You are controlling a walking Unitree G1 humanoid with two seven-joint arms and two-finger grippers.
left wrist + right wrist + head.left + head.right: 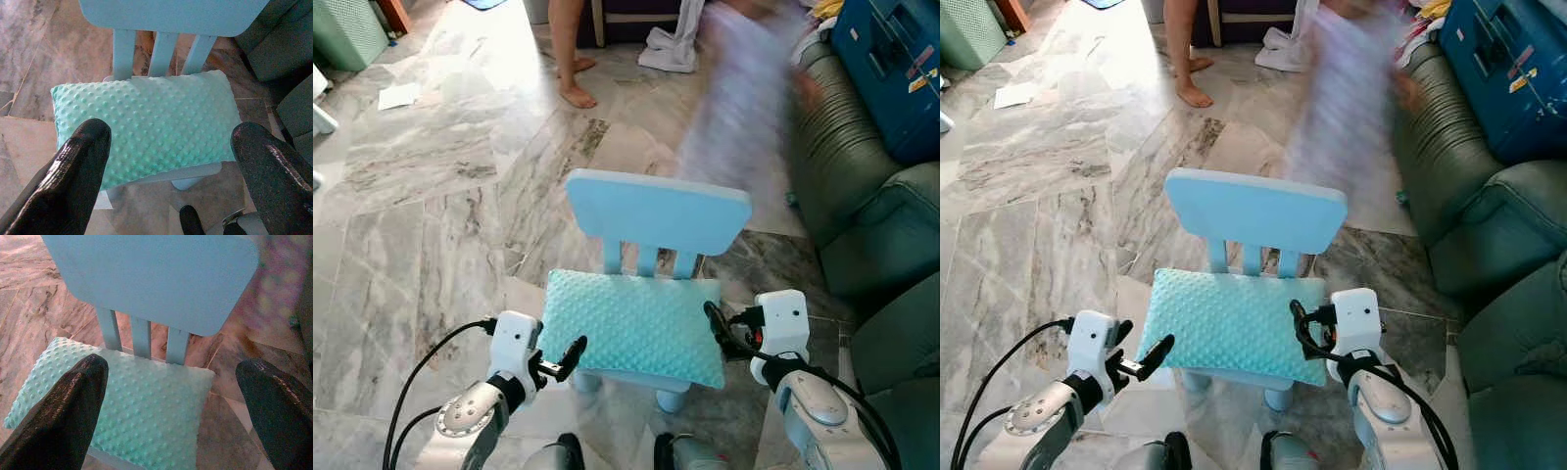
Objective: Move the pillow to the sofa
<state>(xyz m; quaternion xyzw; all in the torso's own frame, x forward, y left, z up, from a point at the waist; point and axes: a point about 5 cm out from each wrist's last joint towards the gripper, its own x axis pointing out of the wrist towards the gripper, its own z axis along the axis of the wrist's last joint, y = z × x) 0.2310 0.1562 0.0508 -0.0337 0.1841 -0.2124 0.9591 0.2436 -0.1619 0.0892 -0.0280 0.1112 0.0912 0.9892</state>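
pillow [633, 326] on chair [656, 211], ungrasped | my left end effector [558, 360] spread | my right end effector [722, 331] spread | sofa [862, 196] transfer pending

Teal pillow [634, 328] on small blue chair [658, 215], end effectors flanking.

A small light-blue chair [658, 211] is seen standing on a grey marbled floor [431, 196]. Behind it, a blurred figure in pale clothing [734, 93] and a person's bare legs [570, 59] are shown. A sheet of paper [398, 95] lies well apart.
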